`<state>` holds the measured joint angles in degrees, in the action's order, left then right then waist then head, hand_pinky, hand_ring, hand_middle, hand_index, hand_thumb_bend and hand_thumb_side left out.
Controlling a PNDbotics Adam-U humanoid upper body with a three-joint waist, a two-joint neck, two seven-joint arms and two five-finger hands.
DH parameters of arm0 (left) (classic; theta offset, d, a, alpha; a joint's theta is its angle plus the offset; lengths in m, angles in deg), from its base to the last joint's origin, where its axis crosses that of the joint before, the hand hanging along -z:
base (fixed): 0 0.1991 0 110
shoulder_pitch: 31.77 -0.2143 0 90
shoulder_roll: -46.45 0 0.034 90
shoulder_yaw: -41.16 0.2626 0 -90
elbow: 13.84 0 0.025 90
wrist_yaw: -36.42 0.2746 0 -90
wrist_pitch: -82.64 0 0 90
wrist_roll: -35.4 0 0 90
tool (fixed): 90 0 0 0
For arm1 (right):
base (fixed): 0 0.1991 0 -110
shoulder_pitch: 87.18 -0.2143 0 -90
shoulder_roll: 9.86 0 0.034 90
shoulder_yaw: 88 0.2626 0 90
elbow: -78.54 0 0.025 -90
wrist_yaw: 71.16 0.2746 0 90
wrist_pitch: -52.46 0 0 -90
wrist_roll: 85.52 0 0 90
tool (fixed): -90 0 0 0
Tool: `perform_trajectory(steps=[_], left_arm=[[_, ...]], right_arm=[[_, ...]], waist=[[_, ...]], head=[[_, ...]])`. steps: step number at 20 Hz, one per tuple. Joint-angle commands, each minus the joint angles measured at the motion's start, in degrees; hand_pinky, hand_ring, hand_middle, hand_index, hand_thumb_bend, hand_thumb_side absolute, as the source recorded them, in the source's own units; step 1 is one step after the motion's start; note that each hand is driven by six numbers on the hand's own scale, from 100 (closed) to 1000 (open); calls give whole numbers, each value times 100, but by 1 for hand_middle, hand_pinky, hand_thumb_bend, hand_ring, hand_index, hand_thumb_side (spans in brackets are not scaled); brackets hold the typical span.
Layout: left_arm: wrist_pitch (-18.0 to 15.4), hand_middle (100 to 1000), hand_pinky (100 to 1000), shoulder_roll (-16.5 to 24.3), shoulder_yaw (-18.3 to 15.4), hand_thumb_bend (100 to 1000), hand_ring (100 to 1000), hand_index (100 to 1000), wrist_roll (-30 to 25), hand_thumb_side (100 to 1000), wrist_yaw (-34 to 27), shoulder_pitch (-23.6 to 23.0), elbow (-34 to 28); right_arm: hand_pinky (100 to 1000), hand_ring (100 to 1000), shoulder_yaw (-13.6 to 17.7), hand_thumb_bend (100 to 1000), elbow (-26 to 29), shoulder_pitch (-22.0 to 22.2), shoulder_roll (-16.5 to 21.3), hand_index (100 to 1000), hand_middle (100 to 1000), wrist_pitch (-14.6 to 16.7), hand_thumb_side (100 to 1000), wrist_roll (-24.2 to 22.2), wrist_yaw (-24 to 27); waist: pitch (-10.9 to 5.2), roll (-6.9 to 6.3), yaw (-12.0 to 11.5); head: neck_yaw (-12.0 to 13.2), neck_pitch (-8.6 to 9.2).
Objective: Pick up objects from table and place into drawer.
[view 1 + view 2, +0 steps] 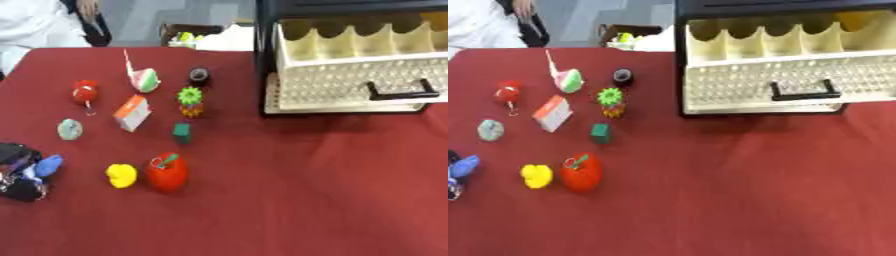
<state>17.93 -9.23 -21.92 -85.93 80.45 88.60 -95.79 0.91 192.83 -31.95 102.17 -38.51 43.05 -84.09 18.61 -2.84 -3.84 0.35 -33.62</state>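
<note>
Left eye view: at the counter's (306,200) left edge the left hand (22,172) has a blue toy between its fingers. Just right sit a yellow toy (122,175) and red apple (167,173), apart from the fingers; smaller toys lie beyond. Far right, the cream drawer (350,65) stands open, its contents unclear.

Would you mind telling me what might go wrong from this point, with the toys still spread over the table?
1. The red apple toy and yellow toy sit almost touching, so the left hand reaching for one may knock the other.
2. The drawer has narrow compartments, so a bulky item like the apple may catch on a divider.
</note>
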Motion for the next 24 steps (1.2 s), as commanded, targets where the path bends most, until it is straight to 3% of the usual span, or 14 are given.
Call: perform_trajectory(steps=[1,9,15,24], left_arm=[[12,608,438,134,-68,100,570,808,75,433,76,60,19],[-83,576,365,168,-120,100,539,775,346,390,375,65,-129],[-131,486,223,184,-174,100,452,710,572,350,498,65,-237],[-85,366,100,195,-297,100,333,588,844,295,238,68,-434]], right_arm=[[530,605,26,100,30,-83,123,735,592,27,504,3,46],[531,605,22,100,30,-82,121,736,591,24,501,4,54],[532,606,27,100,30,-77,114,737,591,17,504,11,57],[533,606,29,100,30,-67,114,737,591,3,505,10,66]], waist=[[-96,8,-4],[-120,0,-16],[-137,-2,-25],[-145,1,-30]], head=[[-20,37],[-72,3],[-68,10],[-107,5]])
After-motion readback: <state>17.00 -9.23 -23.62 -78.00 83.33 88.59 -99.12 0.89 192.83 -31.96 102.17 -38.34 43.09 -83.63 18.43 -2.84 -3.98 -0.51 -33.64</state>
